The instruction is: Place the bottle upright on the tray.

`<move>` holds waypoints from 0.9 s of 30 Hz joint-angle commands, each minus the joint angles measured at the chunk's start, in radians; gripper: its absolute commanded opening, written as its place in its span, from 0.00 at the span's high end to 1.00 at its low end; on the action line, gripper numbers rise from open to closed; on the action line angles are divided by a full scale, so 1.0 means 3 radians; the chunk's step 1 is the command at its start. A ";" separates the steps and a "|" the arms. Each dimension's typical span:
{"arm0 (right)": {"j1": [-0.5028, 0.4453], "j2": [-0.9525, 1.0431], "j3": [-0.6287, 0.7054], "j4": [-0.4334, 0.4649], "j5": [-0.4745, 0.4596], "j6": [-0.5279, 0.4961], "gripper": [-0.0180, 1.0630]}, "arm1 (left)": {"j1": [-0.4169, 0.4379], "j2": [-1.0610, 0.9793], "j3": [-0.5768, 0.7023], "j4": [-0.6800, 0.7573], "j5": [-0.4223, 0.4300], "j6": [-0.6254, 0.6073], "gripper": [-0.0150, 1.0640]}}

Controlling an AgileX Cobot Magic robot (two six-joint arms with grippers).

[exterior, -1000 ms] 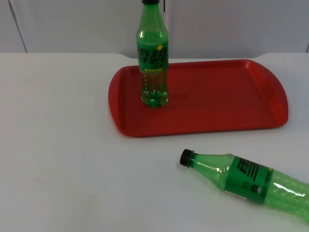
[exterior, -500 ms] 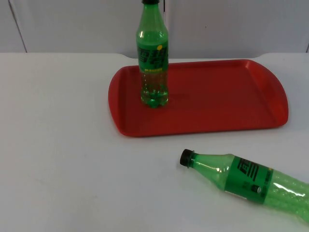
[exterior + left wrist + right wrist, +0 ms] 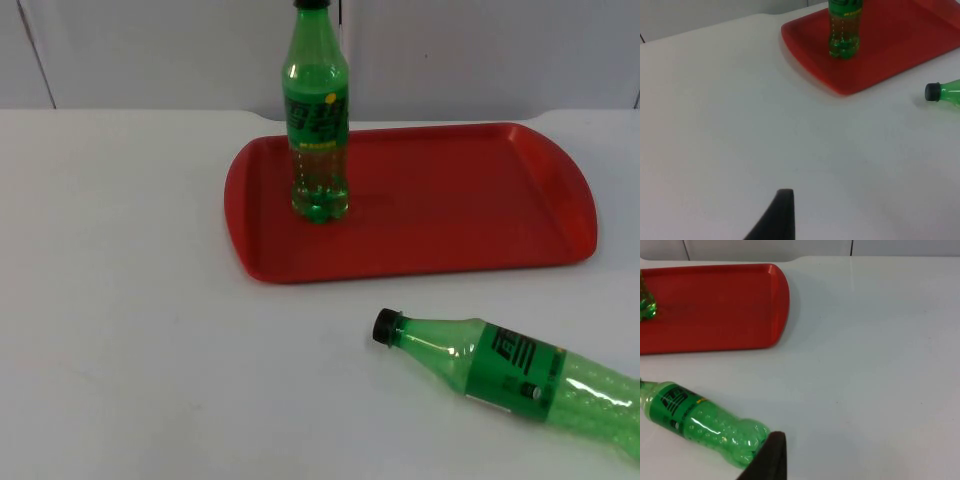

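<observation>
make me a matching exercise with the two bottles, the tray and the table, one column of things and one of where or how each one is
Things
1. standing bottle
2. lying bottle
3. tray
4. table

Places and states
A. white, everything rests on it
B. upright on the tray's left part
C. red, flat on the table near the partition wall
D. on its side on the table in front of the tray, black cap pointing left

Pairs: 1-B, 2-D, 3-C, 4-A
</observation>
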 commanded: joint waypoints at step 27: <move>-0.0008 -0.0010 0.0022 -0.0011 -0.0028 -0.0003 0.01 | 0.0013 -0.0014 0.0016 0.0000 -0.0030 -0.0023 0.01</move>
